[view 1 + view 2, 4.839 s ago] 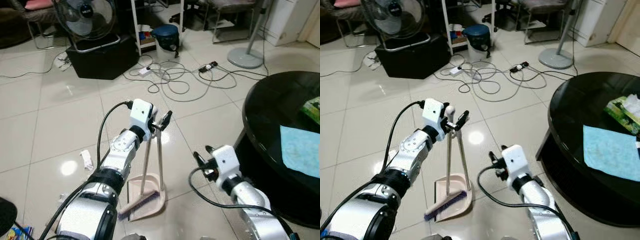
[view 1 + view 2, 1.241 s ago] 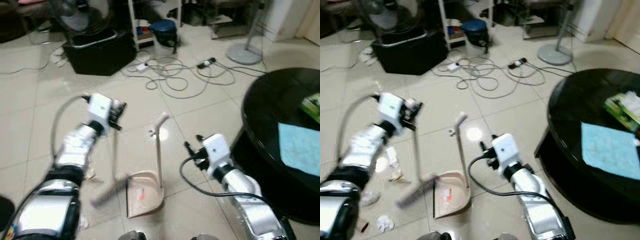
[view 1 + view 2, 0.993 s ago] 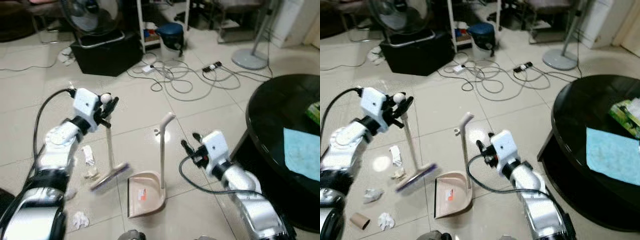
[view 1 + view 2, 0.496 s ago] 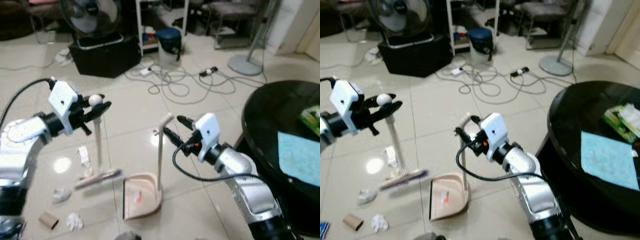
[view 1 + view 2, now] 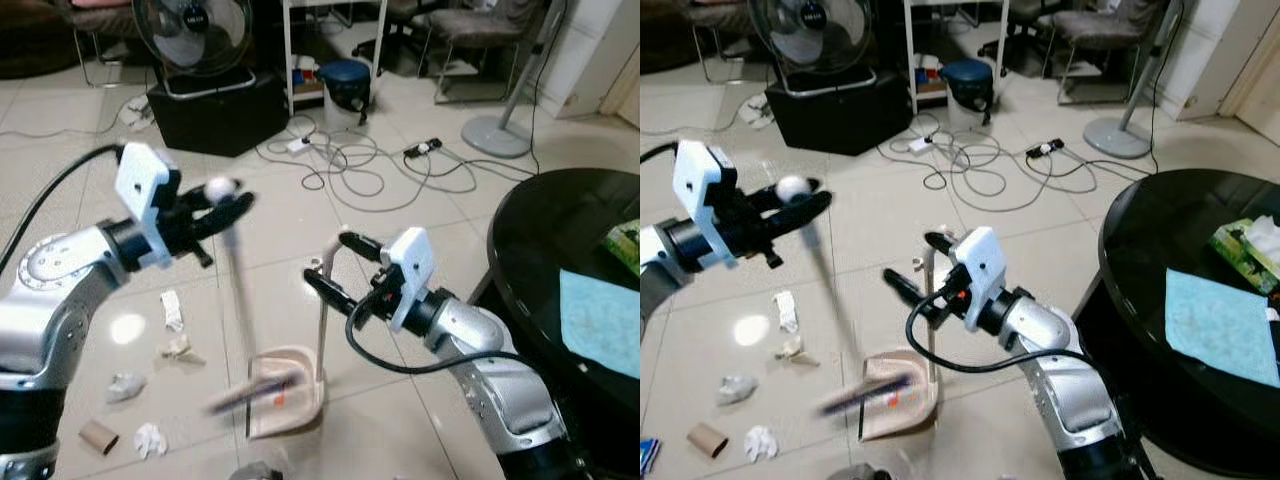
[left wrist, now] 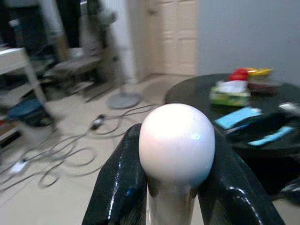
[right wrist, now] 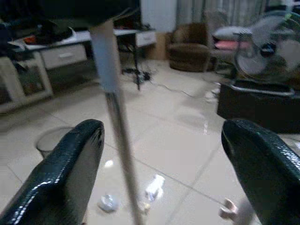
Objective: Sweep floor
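My left gripper [image 5: 215, 208] is shut on the white knob [image 6: 177, 138] at the top of the broom. The broom's shaft [image 5: 240, 290] is blurred and slants down to the brush [image 5: 255, 388], which lies over the mouth of the beige dustpan [image 5: 295, 408] on the floor. The dustpan's handle [image 5: 321, 320] stands upright. My right gripper [image 5: 338, 266] is open, with one finger on each side of the handle's top. Crumpled paper scraps [image 5: 172, 310] and a cardboard tube [image 5: 97, 435] lie on the tiles left of the dustpan.
A round black table [image 5: 545, 250] with a blue cloth [image 5: 600, 310] is close on the right. Loose cables [image 5: 370, 165], a black box [image 5: 215, 110] with a fan [image 5: 195, 35], a blue bin [image 5: 347, 80] and a fan base [image 5: 495, 135] are further back.
My left gripper has swung the broom to the right, so the brush went from the litter side to over the dustpan. The right gripper's fingers have spread wider at the handle.
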Controlling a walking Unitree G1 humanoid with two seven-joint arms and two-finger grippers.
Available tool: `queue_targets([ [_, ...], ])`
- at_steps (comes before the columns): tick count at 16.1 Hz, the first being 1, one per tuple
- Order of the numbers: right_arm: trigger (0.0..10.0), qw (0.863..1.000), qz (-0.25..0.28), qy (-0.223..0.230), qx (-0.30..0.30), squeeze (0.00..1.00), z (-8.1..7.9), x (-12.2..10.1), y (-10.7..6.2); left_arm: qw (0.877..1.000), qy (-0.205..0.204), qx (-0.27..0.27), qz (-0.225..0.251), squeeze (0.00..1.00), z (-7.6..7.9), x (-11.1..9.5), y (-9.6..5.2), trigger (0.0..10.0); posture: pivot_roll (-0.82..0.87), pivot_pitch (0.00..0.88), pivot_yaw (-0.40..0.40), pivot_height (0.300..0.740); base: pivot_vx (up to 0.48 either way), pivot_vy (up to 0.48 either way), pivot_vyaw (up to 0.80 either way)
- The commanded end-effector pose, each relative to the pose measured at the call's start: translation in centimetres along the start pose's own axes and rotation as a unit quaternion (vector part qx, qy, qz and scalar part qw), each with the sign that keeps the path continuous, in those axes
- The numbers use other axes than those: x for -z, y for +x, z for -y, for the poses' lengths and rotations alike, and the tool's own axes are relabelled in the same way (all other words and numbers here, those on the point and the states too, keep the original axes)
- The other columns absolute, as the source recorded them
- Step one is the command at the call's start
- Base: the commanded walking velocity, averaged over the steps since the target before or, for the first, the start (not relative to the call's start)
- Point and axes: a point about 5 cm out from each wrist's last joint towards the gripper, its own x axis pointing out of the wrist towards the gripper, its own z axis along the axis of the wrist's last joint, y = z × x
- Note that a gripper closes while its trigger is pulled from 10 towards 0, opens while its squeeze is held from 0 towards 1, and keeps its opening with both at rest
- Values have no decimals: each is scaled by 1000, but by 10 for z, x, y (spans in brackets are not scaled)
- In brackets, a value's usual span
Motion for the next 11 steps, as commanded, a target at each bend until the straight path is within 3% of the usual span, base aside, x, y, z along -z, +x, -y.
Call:
queue_targets([
  [1,10000,1000,9,4,-13,1000,0,-6,-1,999,16,28,-15,0,6,-8,-3,0,-53,46,21,740,0,0,0],
  [5,10000,1000,13,7,-21,1000,0,-11,1,998,-8,62,-11,0,20,-17,-2,0,-51,51,19,740,0,0,0],
  [11,10000,998,22,7,-61,1000,-8,-21,6,993,-19,114,14,0,44,-30,15,0,-56,56,20,740,0,0,0],
])
